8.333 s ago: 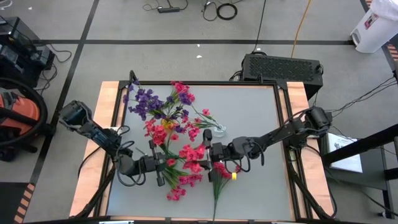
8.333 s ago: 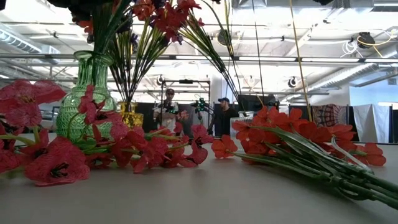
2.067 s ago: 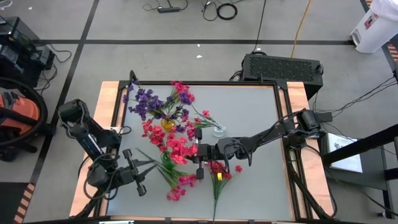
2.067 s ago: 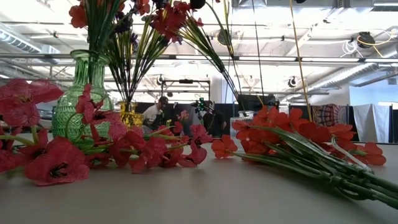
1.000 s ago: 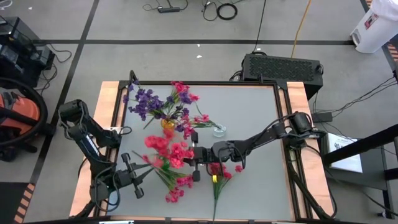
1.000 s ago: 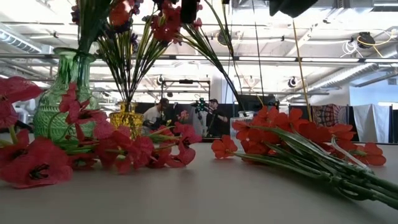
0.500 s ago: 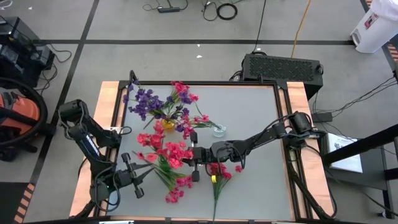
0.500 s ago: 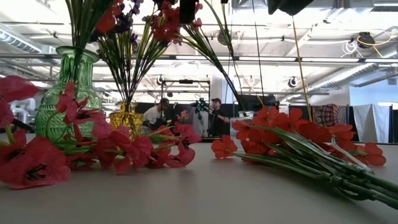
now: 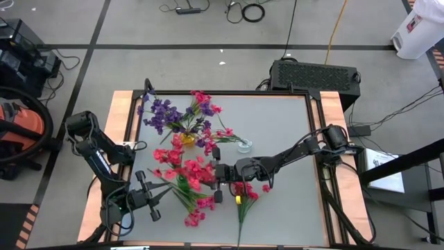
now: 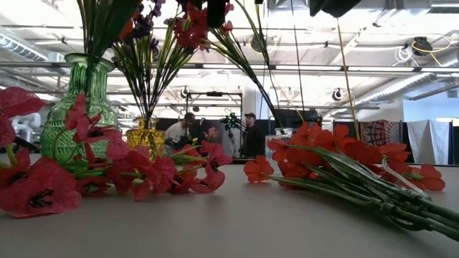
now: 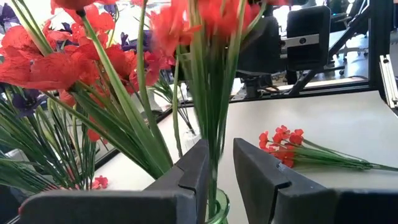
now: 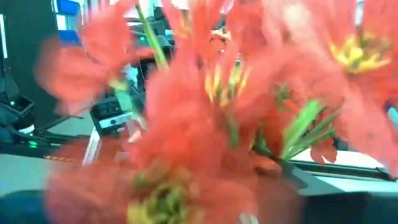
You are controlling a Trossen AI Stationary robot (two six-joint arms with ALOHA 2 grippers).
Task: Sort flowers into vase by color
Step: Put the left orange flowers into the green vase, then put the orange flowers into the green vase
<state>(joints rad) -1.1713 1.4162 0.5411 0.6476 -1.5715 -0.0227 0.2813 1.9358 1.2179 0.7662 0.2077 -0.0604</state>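
A green glass vase (image 10: 75,107) stands left of the table's middle (image 9: 182,185) with a bunch of red flowers (image 9: 177,167) in it. My left gripper (image 9: 164,193) is level with it on its left. In the left wrist view its fingers (image 11: 221,146) stand a narrow gap apart on either side of the green stems (image 11: 214,168), just above the vase's rim (image 11: 217,208). My right gripper (image 9: 214,182) is at the bunch's right side, and blurred red blossoms (image 12: 205,112) fill its wrist view. Purple flowers (image 9: 161,111) stand in a yellow vase (image 10: 147,136). My left gripper has the red flowers' stems (image 11: 214,168) rising through the narrow gap between its fingers, which come level from the table's left. I cannot tell whether the fingers touch the stems or the vase.
One red sprig (image 9: 244,191) lies on the table right of the vase, its stem toward the near edge (image 10: 337,161). Another red sprig (image 9: 198,212) lies nearer the front. A small clear vase (image 9: 244,146) stands mid-table. People stand in the room beyond.
The green vase stood as it does now a second ago. It still stands upright. The red blossoms above it have spread a little toward the left edge. Both grippers have stayed nearly in place.
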